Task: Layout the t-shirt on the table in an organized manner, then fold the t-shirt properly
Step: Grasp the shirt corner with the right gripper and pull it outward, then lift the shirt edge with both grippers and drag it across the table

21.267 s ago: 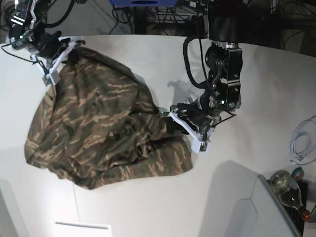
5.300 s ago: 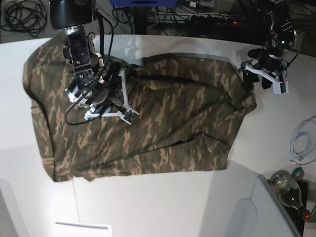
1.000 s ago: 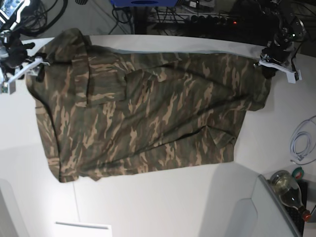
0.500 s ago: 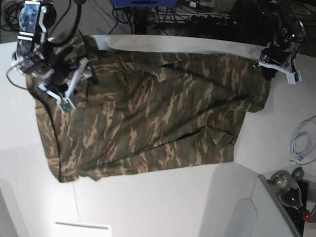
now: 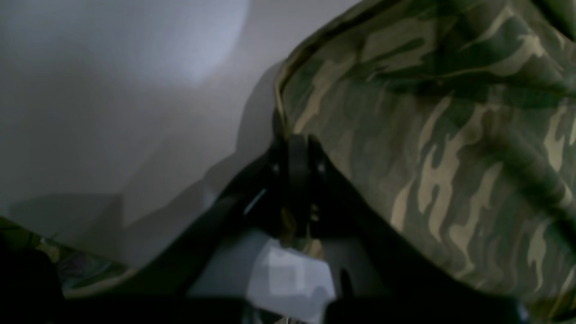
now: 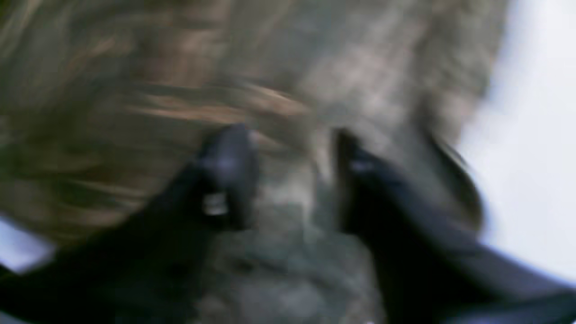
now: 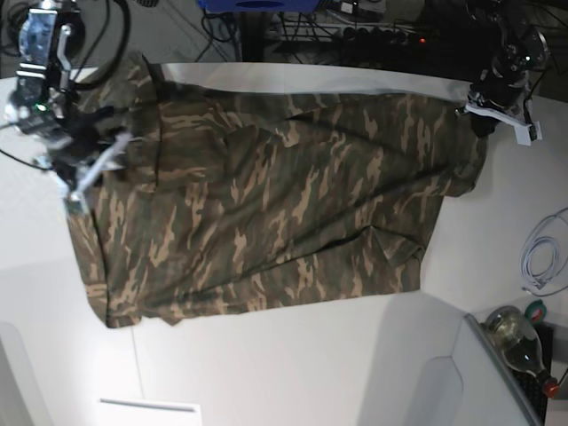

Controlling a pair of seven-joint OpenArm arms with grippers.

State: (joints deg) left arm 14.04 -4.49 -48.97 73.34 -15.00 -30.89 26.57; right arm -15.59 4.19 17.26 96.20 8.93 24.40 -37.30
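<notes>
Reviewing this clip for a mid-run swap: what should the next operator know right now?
Left claw: shut on the t-shirt, at a hem edge by the table's far corner.
Right claw: over the shirt's opposite end; jaws apart, cloth between them, view too blurred to confirm a grip.
The t-shirt lies spread nearly flat on the table, with some wrinkles.
Done: most of the layout.
Left: smooth the edges, then fold.

Two black arms with white trim

Right arm (image 7: 44, 80), upper left: black cables, white-edged gripper. Left arm (image 7: 506, 75), upper right: likewise.
</notes>
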